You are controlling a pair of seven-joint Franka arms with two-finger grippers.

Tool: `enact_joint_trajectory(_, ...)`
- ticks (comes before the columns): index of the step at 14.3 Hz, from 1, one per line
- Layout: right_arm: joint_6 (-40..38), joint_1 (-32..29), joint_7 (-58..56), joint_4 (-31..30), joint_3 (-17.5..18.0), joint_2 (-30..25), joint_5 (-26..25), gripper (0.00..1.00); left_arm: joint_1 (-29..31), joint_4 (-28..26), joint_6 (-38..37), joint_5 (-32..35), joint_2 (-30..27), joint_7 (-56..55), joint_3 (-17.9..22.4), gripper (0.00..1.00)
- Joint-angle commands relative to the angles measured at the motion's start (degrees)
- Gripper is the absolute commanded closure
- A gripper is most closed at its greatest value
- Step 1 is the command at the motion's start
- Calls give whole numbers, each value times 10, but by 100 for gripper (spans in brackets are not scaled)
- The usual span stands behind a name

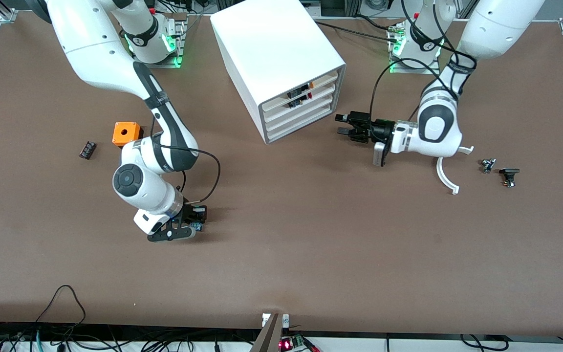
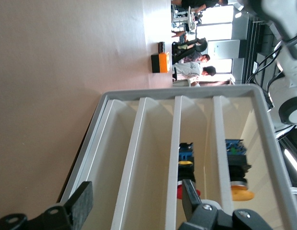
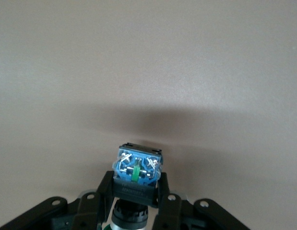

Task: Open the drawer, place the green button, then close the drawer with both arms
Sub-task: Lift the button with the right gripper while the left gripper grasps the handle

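The white four-drawer cabinet (image 1: 276,54) stands at the middle back of the table. Its lower two drawers (image 1: 295,123) are pushed in; they also show in the left wrist view (image 2: 150,158). My left gripper (image 1: 344,125) is open and empty, level with the cabinet's front and a short way in front of it. In its wrist view the fingers (image 2: 81,203) straddle the lower drawers. My right gripper (image 1: 191,224) is shut on the button (image 1: 197,226), low over the table toward the right arm's end. Its wrist view shows the button's blue base (image 3: 137,165) between the fingers (image 3: 102,191).
An orange box (image 1: 126,133) and a small black part (image 1: 87,149) lie at the right arm's end. A white curved piece (image 1: 445,178) and two small parts (image 1: 488,165) (image 1: 509,176) lie at the left arm's end. The top two drawers hold parts (image 2: 237,158).
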Motion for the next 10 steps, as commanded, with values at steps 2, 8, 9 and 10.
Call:
enact_joint_trajectory(2,-126,3,83,83,-2,1,1,100,3,-15,6,-34,25,48,-17,23)
enact_joint_trajectory(8,-354,9,192,222,0,-10,-30,100,-1,-45,7,-51,38,63,-42,30)
enact_joint_trajectory(9,-369,9,214,225,1,-23,-30,100,-2,-47,7,-51,42,73,-42,31)
enact_joint_trajectory(10,-373,10,234,225,4,-35,-30,100,-9,-48,7,-51,49,83,-42,31)
